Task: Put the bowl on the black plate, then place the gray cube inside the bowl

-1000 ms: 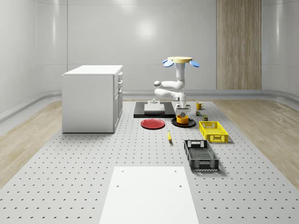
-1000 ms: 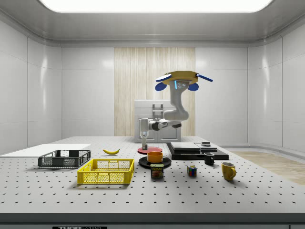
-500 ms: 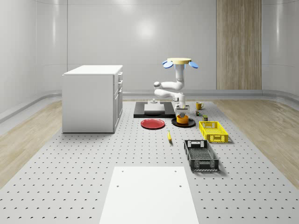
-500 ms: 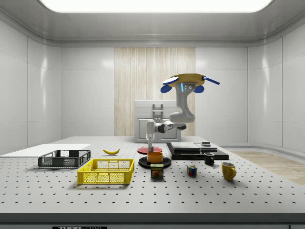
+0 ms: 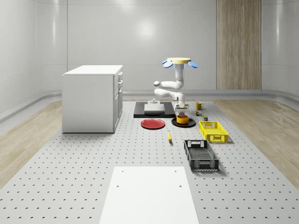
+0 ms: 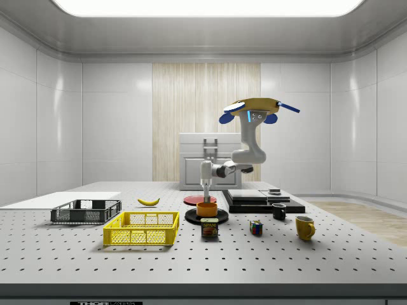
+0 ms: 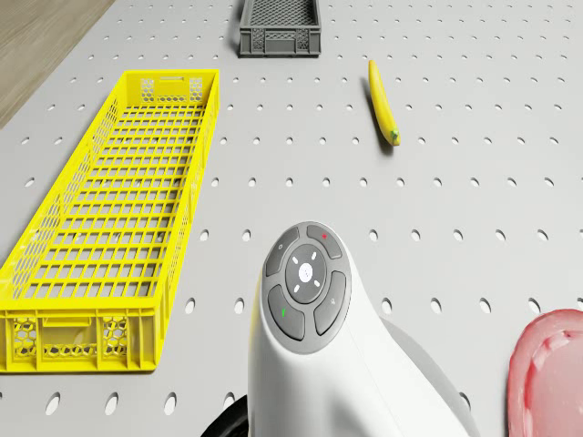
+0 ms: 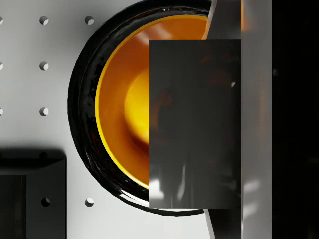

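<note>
The orange bowl sits on the black plate, seen from the side as bowl on plate. The drone hovers above the table, behind the plate. Its white arm reaches down, and the gripper hangs straight above the bowl. In the wrist view the gray cube is clamped between the fingers, with the bowl's orange inside and the plate's rim right beneath it. The gripper is shut on the cube.
A red plate lies beside the black plate. A yellow crate, a dark crate and a banana lie nearer the front. A white cabinet and a black platform stand close by. A can and mugs stand nearby.
The drone and arm have shifted toward the side view's right, carrying the gripper and cube from beside the bowl to straight above it. The bowl and plate have not moved.
</note>
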Available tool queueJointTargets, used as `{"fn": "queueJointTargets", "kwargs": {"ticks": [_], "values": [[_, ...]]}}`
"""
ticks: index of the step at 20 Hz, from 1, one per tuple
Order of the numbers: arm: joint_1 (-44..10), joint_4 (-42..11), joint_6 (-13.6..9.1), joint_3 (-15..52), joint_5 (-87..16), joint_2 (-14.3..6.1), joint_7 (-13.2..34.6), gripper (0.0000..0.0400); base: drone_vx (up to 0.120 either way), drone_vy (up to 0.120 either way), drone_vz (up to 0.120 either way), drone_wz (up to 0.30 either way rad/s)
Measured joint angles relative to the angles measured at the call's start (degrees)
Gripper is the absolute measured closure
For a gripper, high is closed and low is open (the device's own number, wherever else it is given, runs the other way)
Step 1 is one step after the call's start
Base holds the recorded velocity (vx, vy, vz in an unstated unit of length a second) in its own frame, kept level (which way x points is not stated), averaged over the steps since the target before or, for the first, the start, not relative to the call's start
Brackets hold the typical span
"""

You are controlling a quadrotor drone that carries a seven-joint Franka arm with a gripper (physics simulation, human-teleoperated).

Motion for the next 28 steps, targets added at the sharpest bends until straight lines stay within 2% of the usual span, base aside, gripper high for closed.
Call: {"fn": "queueJointTargets", "kwargs": {"ticks": [6, 14, 26, 28], "values": [[-0.5, 1.0, 1.1, -2.5, -2.3, 0.1, -0.1, 0.0150, 0.000, 0.000, 0.000, 0.000], [-3.4, 1.5, 0.5, -4.0, -4.2, 1.6, 2.7, 0.0150, 0.000, 0.000, 0.000, 0.000], [-4.6, 3.7, 1.8, -8.3, -8.5, 2.8, 2.9, 0.0150, 0.000, 0.000, 0.000, 0.000], [-4.5, 3.8, 1.8, -8.5, -8.7, 2.9, 2.7, 0.0099, 0.000, 0.000, 0.000, 0.000]]}}
